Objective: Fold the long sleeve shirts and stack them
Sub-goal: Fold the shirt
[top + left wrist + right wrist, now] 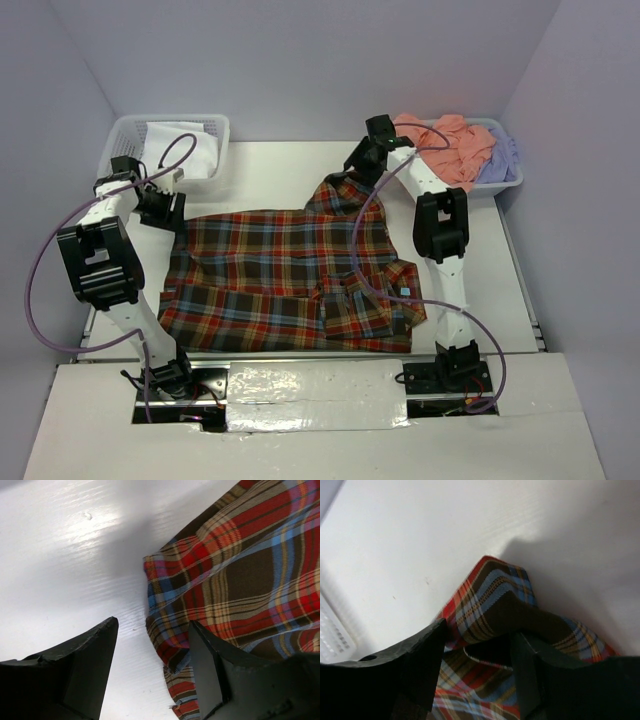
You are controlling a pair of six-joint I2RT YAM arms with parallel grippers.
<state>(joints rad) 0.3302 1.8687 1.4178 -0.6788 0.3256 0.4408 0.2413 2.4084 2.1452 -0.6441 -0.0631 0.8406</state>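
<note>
Plaid shirt [280, 270], soft limp cloth, lies spread on tabletop [270, 170]; L end effector [152, 625] spread at its hem, R end effector [479, 630] spread astride raised corner fold, so grab corners/hems.

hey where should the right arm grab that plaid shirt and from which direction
Grip the plaid shirt at its raised far corner, coming down from above: that fold humps up off the table, so the right gripper can straddle it with open fingers.

Top view looks down from 6 o'clock; close wrist views share the shirt [290, 270], at 9 and seemingly 12 o'clock.
</note>
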